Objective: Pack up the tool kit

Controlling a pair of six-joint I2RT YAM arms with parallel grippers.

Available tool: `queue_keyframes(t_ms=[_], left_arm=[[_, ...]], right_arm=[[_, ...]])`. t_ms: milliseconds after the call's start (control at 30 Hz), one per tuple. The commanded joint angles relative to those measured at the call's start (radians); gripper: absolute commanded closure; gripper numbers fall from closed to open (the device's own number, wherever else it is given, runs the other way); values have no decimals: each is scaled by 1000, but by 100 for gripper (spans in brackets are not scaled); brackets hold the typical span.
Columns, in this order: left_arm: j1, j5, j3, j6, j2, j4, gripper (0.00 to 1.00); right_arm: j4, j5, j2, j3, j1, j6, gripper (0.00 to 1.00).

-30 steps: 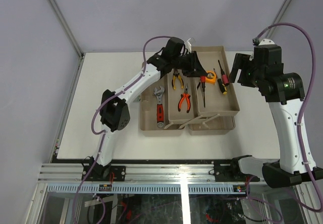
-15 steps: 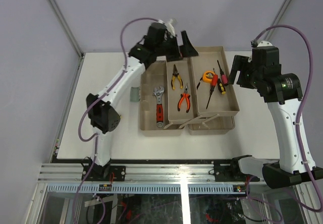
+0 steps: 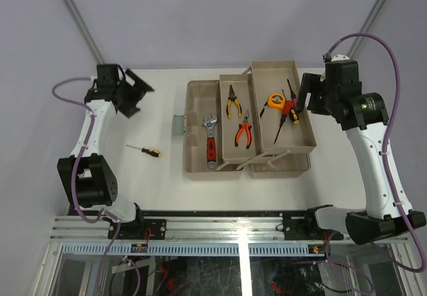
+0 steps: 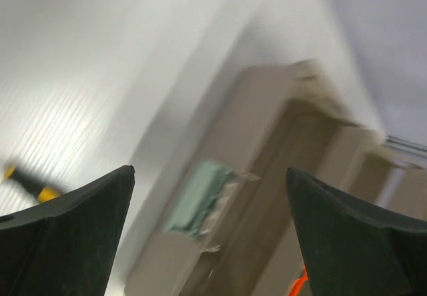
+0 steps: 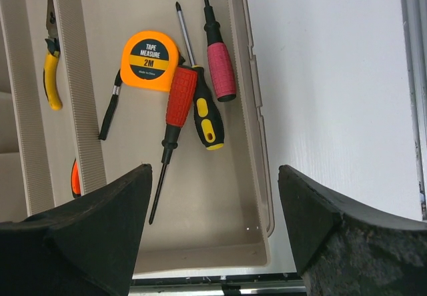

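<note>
Beige rectangular plastic toolbox [image 3: 195, 126] mid-bench, fold-out trays spread open. Round orange tape measure [image 5: 148, 59] and red-handled steel wrench [image 3: 211, 139] among tools already inside. Small black-and-yellow-handled screwdriver [image 3: 145, 151] loose on white bench [image 3: 133, 183], well left of box. Left fingers [image 4: 73, 236] released, empty, up by far-left corner. Right fingers [image 5: 87, 236] released, empty, above right tray [image 5: 223, 199]. Risk of skidding or rolling under a shallow pinch, given thin shaft lying flat. Risk too of landing across a tray rim and blocking the fold.
</note>
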State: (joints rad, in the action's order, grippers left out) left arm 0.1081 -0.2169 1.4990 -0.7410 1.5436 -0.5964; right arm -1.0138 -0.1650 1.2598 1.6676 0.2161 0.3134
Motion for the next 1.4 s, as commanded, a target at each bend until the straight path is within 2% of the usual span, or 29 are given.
queue_keyframes(t_ms=[0,67,367,667,1067,1367], left_arm=[[44,-40,-221,-176,-3,-165,11],[46,-32,-264,-223,-21,-155,15],[55,50,-235,-285,20,-218,28],[64,61,-354,-333,46,-267,28],[67,97,-403,-331,104,-267,28],[54,95,-438,-321,134,-253,34]], right_arm=[[46,13,2,-1,7,-19,17],[35,5,4,8,7,-26,17],[19,-2,-4,9,7,-13,17],[-3,-3,15,38,7,-10,17],[-23,-15,27,44,7,7,18],[-25,-28,28,27,7,5,18]])
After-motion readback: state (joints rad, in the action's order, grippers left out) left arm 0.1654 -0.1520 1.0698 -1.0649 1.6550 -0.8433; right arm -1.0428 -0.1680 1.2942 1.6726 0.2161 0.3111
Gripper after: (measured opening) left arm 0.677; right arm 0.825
